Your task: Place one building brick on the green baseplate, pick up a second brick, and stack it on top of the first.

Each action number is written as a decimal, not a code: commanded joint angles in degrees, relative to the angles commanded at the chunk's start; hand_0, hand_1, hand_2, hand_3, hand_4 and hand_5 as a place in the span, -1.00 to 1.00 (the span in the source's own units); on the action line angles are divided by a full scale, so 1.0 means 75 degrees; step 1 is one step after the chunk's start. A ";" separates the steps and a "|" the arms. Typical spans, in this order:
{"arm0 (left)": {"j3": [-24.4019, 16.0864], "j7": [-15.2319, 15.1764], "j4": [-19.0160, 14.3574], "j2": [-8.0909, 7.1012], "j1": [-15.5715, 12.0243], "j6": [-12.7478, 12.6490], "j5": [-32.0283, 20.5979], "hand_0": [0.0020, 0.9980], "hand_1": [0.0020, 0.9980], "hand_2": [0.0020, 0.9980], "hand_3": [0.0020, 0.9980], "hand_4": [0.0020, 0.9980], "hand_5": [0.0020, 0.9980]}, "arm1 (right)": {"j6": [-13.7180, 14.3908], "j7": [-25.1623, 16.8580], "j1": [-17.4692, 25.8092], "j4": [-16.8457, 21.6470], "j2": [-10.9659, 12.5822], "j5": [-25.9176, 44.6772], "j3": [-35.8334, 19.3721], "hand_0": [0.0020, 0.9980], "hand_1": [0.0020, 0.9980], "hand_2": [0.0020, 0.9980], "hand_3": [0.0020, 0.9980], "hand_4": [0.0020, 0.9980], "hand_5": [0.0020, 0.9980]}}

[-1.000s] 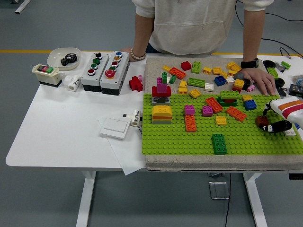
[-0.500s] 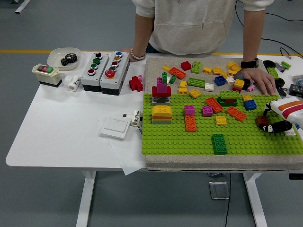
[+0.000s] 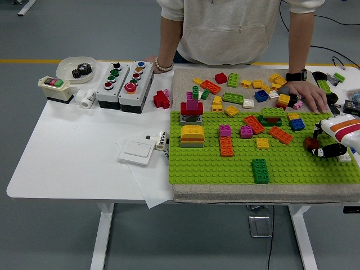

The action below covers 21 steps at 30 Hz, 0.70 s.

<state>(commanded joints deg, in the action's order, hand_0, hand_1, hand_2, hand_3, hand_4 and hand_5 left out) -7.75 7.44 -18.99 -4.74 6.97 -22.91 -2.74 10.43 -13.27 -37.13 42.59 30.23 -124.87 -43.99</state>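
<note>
The green baseplate (image 3: 214, 166) lies on a grey mat and carries several bricks: a dark green one (image 3: 260, 170) near the front, an orange one (image 3: 226, 146), a yellow dome stack (image 3: 192, 135) and a red and magenta stack (image 3: 192, 108). My right hand (image 3: 322, 142) reaches in from the right edge, low over the plate's right end. Its black fingers (image 3: 333, 150) are curled on a small brown brick (image 3: 310, 144), which sits at or just above the studs. My left hand does not show.
Loose bricks (image 3: 233, 98) lie scattered on the mat behind the plate. A person stands at the far side with one hand (image 3: 308, 94) resting on the mat at back right. Button boxes (image 3: 124, 79), a bowl (image 3: 77, 68) and a white switch (image 3: 138, 151) occupy the left.
My right hand has stayed in place and the brown brick has at most turned slightly. Everything else is as before.
</note>
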 joint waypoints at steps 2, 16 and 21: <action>0.0000 -0.0001 -0.0001 0.0001 0.0003 0.0001 0.0001 0.60 0.56 0.54 0.20 0.33 0.37 | 0.0014 -0.0020 0.0005 -0.0001 0.0003 0.0027 0.0006 -0.34 -0.08 0.08 0.03 0.36 0.13; -0.0011 0.0011 0.0000 0.0002 0.0013 0.0004 0.0028 0.60 0.56 0.54 0.20 0.33 0.37 | 0.0120 -0.0077 0.0026 0.0097 0.0036 0.0110 0.0043 -0.37 -0.12 0.03 0.01 0.34 0.12; -0.0010 0.0012 0.0002 0.0003 0.0008 0.0004 0.0028 0.60 0.56 0.54 0.19 0.33 0.37 | 0.0142 -0.0096 0.0042 0.0163 0.0060 0.0128 0.0048 -0.40 -0.15 0.02 0.00 0.34 0.13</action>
<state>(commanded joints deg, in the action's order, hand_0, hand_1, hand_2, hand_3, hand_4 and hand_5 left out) -7.82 7.53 -18.98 -4.72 7.03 -22.87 -2.52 11.49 -13.99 -36.81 43.81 30.68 -123.92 -43.64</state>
